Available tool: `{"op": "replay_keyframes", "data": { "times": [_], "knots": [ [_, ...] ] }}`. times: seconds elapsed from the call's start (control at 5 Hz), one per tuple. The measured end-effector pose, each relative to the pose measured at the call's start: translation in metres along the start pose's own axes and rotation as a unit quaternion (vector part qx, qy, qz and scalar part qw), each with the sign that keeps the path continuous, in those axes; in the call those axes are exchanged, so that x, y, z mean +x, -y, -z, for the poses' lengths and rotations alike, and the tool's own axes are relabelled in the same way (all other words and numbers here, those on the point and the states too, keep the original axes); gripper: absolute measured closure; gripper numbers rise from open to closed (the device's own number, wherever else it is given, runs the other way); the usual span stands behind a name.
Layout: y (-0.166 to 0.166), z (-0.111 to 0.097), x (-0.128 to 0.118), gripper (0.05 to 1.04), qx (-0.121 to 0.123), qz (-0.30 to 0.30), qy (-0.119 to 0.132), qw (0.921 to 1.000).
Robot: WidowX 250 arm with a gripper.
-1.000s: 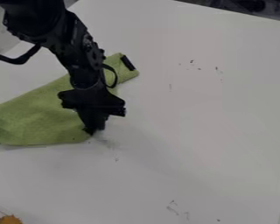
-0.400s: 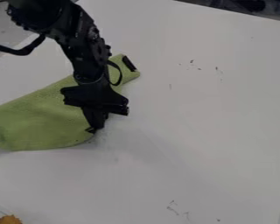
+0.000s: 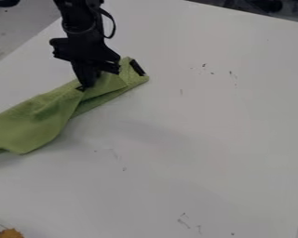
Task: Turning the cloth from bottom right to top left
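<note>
The green cloth (image 3: 36,122) lies slantwise on the white table at the left, from the left edge up to a corner with a black tag near the upper middle-left. My gripper (image 3: 86,86) hangs over the cloth's upper part, shut on its lower-right corner. That corner is drawn up over the rest, with a slanting fold running down from the fingertips. Part of the cloth beneath the fold is hidden.
The white table (image 3: 207,130) has small dark marks on its surface. An orange object (image 3: 11,233) stands at the bottom left corner. The table's far edge crosses the top right, with dark things beyond it.
My gripper has moved up and slightly left across the view, taking the cloth's lower-right corner with it. The lower edge has lifted and folded over, while the tagged corner has stayed put.
</note>
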State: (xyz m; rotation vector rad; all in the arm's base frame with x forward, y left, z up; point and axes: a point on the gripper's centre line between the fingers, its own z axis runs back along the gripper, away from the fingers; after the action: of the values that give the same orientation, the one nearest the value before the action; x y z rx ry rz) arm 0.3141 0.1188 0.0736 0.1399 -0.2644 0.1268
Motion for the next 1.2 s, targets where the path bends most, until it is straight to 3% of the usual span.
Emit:
{"op": "replay_keyframes", "data": {
  "times": [0.4,0.6,1.0,1.2],
  "knots": [
    [-0.076,0.042,0.046,1.027,-0.012,0.029,-0.009,0.9994],
    [-0.101,0.058,0.067,1.028,-0.012,0.042,-0.003,0.9991],
    [-0.131,0.084,0.083,1.004,-0.028,0.061,-0.019,0.9976],
    [-0.136,0.085,0.086,0.860,-0.032,0.064,-0.018,0.9973]
  ]
}}
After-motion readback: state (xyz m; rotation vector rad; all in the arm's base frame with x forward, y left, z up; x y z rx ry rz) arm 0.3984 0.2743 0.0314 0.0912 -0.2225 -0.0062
